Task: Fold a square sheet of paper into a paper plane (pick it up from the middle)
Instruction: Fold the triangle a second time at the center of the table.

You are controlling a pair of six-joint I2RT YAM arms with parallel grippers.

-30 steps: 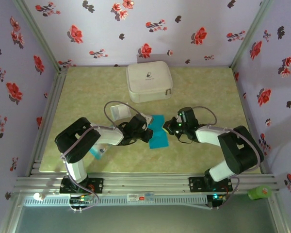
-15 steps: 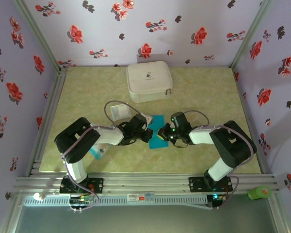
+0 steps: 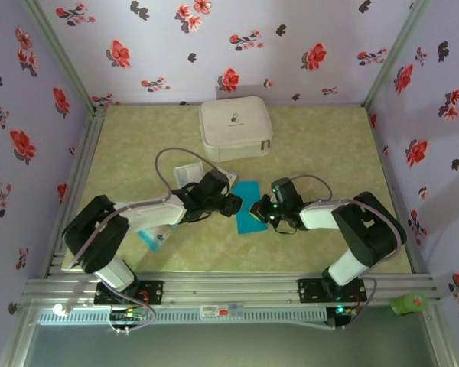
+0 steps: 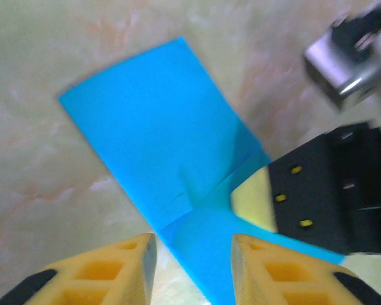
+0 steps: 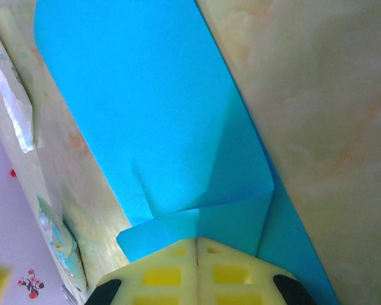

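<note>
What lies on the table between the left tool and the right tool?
The partly folded blue sheet of paper lies between the left tool and the right tool; the top view shows it.

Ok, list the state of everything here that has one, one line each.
square sheet of paper: partly folded, one flap lifted, lying on the table.
left gripper: open, over one long edge of the sheet.
right gripper: shut, tips at the lifted flap.
white case: closed, lying flat.
plastic packet: lying flat.
</note>
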